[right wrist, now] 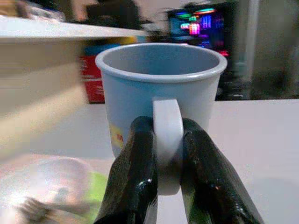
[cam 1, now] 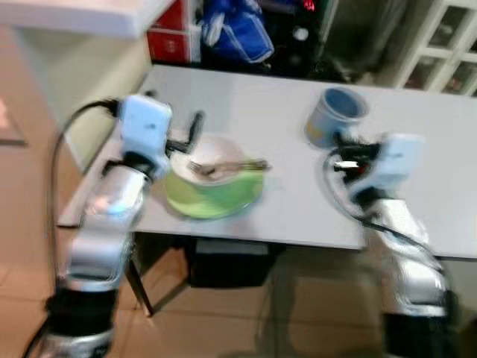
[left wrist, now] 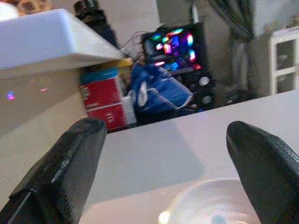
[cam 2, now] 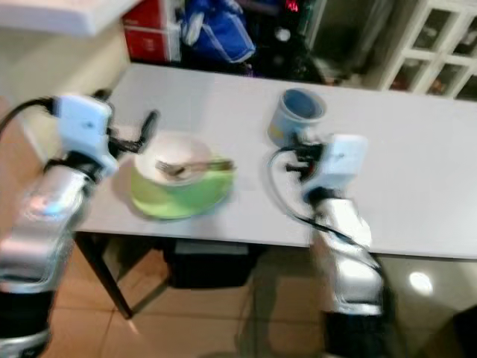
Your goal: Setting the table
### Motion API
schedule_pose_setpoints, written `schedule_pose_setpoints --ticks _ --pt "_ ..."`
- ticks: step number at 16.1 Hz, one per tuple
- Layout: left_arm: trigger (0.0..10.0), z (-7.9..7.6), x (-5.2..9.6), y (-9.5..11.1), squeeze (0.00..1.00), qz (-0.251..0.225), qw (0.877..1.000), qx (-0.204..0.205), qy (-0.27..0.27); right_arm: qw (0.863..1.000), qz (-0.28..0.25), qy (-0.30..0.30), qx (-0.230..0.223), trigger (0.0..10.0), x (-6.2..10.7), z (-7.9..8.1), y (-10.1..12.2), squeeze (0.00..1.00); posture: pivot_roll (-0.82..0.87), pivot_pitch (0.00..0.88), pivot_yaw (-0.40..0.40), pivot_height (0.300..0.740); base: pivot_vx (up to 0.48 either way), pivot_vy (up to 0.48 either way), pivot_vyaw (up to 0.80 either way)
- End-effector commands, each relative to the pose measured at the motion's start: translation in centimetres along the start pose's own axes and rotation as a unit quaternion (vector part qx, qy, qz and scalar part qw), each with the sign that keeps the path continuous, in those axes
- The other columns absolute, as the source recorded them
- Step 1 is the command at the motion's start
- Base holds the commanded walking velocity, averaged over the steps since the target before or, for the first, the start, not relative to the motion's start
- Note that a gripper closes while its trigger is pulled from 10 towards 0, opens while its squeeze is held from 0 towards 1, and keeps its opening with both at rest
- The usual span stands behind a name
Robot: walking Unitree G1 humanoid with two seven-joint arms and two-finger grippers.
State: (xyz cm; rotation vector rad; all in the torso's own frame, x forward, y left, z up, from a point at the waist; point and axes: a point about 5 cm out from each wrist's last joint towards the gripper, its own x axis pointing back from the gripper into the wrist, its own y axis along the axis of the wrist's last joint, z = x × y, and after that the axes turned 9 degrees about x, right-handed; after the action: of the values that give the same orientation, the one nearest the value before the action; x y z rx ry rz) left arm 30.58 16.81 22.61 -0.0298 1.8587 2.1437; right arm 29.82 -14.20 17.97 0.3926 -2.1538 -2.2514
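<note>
A light blue mug is held above the white table, and my right gripper is shut on the mug's white handle from the near side. To the left sits a green plate bearing a white bowl with a fork across it. My left gripper hovers open just over the bowl's far-left rim, nothing between its fingers. The bowl shows below them in the left wrist view.
A white counter stands at the far left. Red boxes and a blue bag lie behind the table, with a white cabinet at the far right. The table's right half is bare.
</note>
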Motion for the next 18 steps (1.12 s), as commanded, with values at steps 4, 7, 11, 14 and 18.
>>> schedule_pose_setpoints --ticks 4,7,11,14,18 --pt "10.0 -1.4 -0.3 0.6 0.00 -0.007 0.999 -0.002 -0.031 0.999 -0.007 -0.032 0.002 10.0 0.5 -1.8 0.4 0.00 0.04 0.000 -0.059 0.740 0.419 0.000 0.00" --pt "10.0 -1.5 -0.1 0.5 0.00 -0.001 0.999 -0.004 -0.040 1.000 0.008 -0.017 -0.003 10.0 0.7 -1.7 0.0 0.00 0.04 0.000 -0.059 0.740 0.417 0.000 0.00" --pt "10.0 -1.6 0.0 0.4 0.00 0.008 0.999 -0.008 -0.043 1.000 0.014 -0.005 -0.002 10.0 0.7 -1.8 -0.1 0.00 0.04 0.000 -0.059 0.740 0.417 0.000 0.00" --pt "10.0 -1.8 0.8 0.1 0.00 0.028 0.997 -0.009 -0.066 0.999 0.021 0.033 0.019 10.0 0.2 -1.9 -0.2 0.00 0.05 0.000 -0.066 0.740 0.000 0.000 0.00" --pt "10.0 -1.3 1.9 -0.1 0.00 0.032 0.996 -0.004 -0.086 0.998 0.055 0.018 0.009 10.0 -0.6 -3.3 -1.6 0.00 0.05 0.000 -0.060 0.740 0.000 0.000 0.00"
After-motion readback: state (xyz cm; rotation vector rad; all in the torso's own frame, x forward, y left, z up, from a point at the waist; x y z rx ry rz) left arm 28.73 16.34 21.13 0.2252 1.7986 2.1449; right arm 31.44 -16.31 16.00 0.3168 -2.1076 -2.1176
